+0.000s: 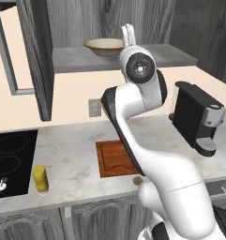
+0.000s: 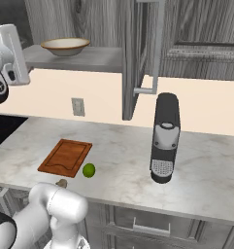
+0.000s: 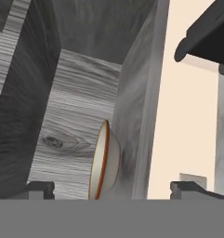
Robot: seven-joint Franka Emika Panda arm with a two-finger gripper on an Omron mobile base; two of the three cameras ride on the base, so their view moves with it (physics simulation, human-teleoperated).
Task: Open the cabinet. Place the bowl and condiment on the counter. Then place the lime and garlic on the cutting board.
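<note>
The cabinet (image 1: 37,61) stands open. The bowl (image 1: 104,47) rests on its shelf. The gripper (image 3: 112,187) is raised level with that shelf, fingers spread wide with nothing between them, the bowl (image 3: 104,160) lying ahead. On the counter (image 2: 210,165) the condiment (image 1: 40,178) stands beside the cooktop (image 1: 11,159). The lime (image 2: 89,170) lies just beside the cutting board (image 2: 66,156). The small lump at the counter edge is probably the garlic (image 1: 138,180).

Your arm (image 1: 170,183) is glossy white with rounded, bulbous links, a dark grey joint band, a black circular end cap, and small dark fingertips (image 3: 39,188).
</note>
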